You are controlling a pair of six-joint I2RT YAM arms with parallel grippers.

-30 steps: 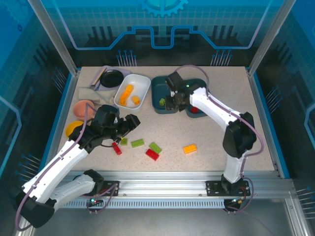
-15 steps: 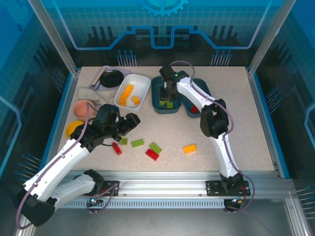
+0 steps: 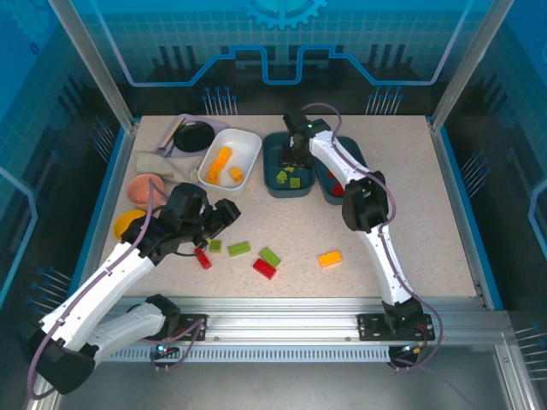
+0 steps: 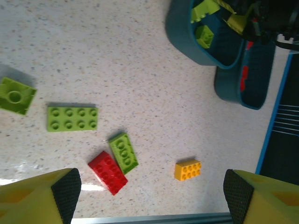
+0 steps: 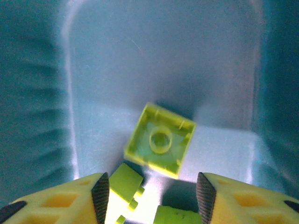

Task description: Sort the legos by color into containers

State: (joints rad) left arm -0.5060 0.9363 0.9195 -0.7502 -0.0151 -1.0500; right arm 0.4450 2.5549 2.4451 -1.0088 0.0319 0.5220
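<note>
My right gripper hangs open over the left dark teal tub, empty. Below it in the right wrist view lies an upside-down green brick beside other green pieces. The right teal tub holds a red brick. Orange bricks lie in the white tub. My left gripper is open above loose bricks on the table. In its wrist view are a green square, a long green brick, another green, a red and an orange one.
A pink cup, a yellow bowl, a black pan and a folded cloth crowd the table's left side. A small red brick lies under the left arm. The metal rail runs along the front edge.
The right arm swung over the left teal tub and its gripper drew back a little; a second green brick now lies in that tub. The left arm has barely moved.
</note>
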